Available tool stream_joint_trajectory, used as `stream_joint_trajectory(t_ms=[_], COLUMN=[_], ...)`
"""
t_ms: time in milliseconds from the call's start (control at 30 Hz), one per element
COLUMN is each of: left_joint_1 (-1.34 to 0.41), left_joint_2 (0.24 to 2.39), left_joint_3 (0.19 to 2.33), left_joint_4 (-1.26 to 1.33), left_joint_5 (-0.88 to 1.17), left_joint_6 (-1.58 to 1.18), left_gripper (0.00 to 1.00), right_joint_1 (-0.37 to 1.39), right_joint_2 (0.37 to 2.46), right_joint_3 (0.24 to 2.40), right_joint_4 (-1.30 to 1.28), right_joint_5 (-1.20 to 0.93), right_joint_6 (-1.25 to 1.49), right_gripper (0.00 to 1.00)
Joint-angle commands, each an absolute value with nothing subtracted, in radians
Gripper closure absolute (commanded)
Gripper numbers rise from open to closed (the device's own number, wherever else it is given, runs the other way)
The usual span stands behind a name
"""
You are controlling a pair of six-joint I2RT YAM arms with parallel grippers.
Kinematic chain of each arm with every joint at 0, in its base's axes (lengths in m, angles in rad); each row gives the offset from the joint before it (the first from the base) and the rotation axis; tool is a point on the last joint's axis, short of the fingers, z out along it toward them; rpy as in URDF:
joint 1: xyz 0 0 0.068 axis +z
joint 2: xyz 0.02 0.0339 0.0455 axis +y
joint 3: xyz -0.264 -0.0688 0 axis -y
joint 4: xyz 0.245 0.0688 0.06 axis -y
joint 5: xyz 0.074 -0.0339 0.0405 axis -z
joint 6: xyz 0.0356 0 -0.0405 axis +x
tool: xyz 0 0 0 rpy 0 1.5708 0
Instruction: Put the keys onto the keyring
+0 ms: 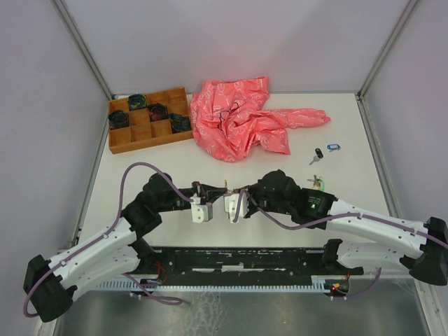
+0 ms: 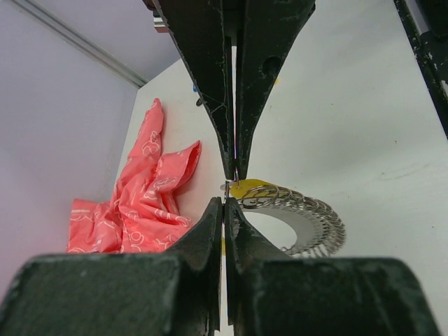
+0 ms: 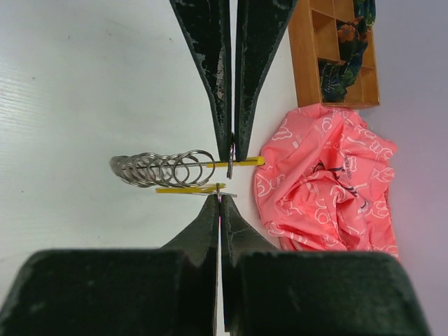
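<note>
My two grippers meet tip to tip well above the near middle of the table. The keyring, a silvery coil with a yellow segment, hangs between them and shows again as the keyring. My left gripper is shut; its fingers pinch a loop at the keyring's yellow end. My right gripper is shut on the keyring's yellow segment. Three keys lie at the right: blue tag, black tag, green tag.
A crumpled pink cloth lies at the back middle. To its left stands a wooden compartment tray holding dark coiled bundles. Frame posts rise at the back corners.
</note>
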State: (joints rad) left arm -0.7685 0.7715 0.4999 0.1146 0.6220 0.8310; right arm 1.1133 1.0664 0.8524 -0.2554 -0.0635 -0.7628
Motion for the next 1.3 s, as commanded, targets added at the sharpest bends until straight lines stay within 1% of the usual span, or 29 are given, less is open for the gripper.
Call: stream_joint_trajectory(t_ms=[0, 1267], left_joint_1=[-0.772, -0.773], left_joint_2=[0.767, 0.782], left_joint_3=[0.501, 0.503], left_joint_4=[0.201, 0.224], left_joint_5=[0.620, 0.609], left_joint_6=[0.784, 0.739], left_gripper=[0.97, 0.97], right_joint_1=[1.126, 1.127], right_joint_2=[1.062, 1.038], right_joint_3=[0.853, 0.852], right_joint_4=[-0.196, -0.153], right_joint_5=[-0.007, 0.000], right_joint_6=[-0.755, -0.675], right_gripper=[0.99, 0.99])
